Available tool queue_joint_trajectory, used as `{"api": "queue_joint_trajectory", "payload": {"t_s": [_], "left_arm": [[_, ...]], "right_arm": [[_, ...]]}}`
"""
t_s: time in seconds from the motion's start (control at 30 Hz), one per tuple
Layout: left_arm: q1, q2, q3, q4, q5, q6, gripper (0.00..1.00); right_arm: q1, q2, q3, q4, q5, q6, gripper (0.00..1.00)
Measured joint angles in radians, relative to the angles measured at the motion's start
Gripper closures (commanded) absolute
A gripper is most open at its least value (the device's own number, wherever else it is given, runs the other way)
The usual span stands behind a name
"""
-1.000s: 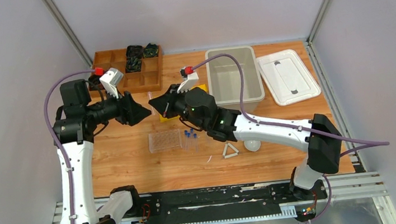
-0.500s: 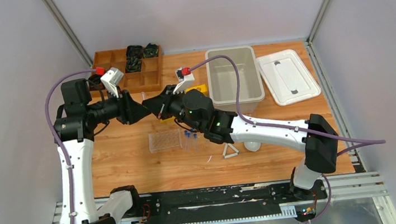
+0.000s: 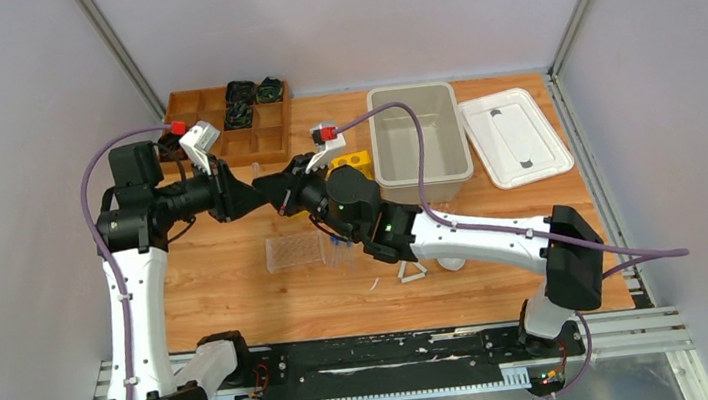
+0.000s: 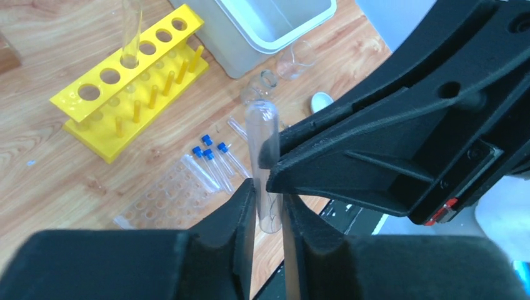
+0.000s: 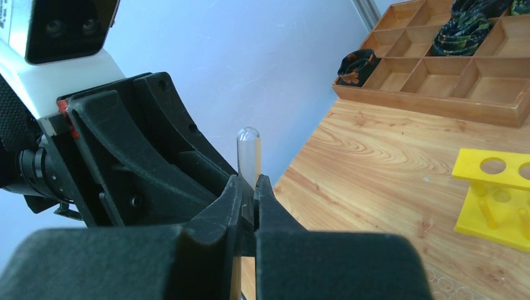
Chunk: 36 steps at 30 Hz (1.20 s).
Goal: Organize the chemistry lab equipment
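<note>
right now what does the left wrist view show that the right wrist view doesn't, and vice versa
Only the left wrist view: blue-capped tubes lying beside the clear plastic rack, two beakers, the white dish, the grey bin, and a second tube standing in the yellow rack.
Only the right wrist view: the wooden tray with black items, and the left arm's camera housing.
Both: the clear test tube, gripped by the left gripper and the right gripper, plus the yellow rack, whole in the left view, just a corner in the right.

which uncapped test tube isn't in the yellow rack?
The test tube held midair between left tool and right tool; the other tube stands in the yellow rack.
</note>
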Motion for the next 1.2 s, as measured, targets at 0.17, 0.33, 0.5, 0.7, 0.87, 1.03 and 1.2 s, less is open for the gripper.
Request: {"api": "queue_joint_trajectory", "payload": {"t_s": [0.17, 0.33, 0.5, 0.7, 0.87, 1.03, 1.2], "left_arm": [[0.006, 0.003, -0.005, 0.001, -0.002, -0.007, 0.91], [0.006, 0.000, -0.020, -0.005, -0.004, 0.013, 0.91], [0.006, -0.032, -0.043, -0.004, -0.004, 0.060, 0.91], [0.006, -0.111, -0.060, -0.005, -0.010, 0.159, 0.91], [0.006, -0.140, -0.069, -0.005, -0.008, 0.214, 0.92], [0.006, -0.155, -0.082, -0.006, -0.008, 0.247, 0.93], [0.006, -0.171, -0.083, -0.005, -0.007, 0.264, 0.93]], "right_arm": [[0.005, 0.000, 0.000, 0.005, 0.009, -0.028, 0.58], [0.010, 0.000, 0.042, -0.059, 0.033, -0.047, 0.40], [0.009, 0.007, 0.219, -0.311, 0.021, -0.054, 0.40], [-0.012, 0.020, 0.381, -0.540, -0.074, -0.058, 0.46], [-0.021, 0.052, 0.414, -0.642, -0.138, -0.068, 0.53], [-0.023, 0.071, 0.422, -0.692, -0.158, -0.071, 0.59], [-0.023, 0.076, 0.443, -0.711, -0.174, -0.072, 0.59]]}}
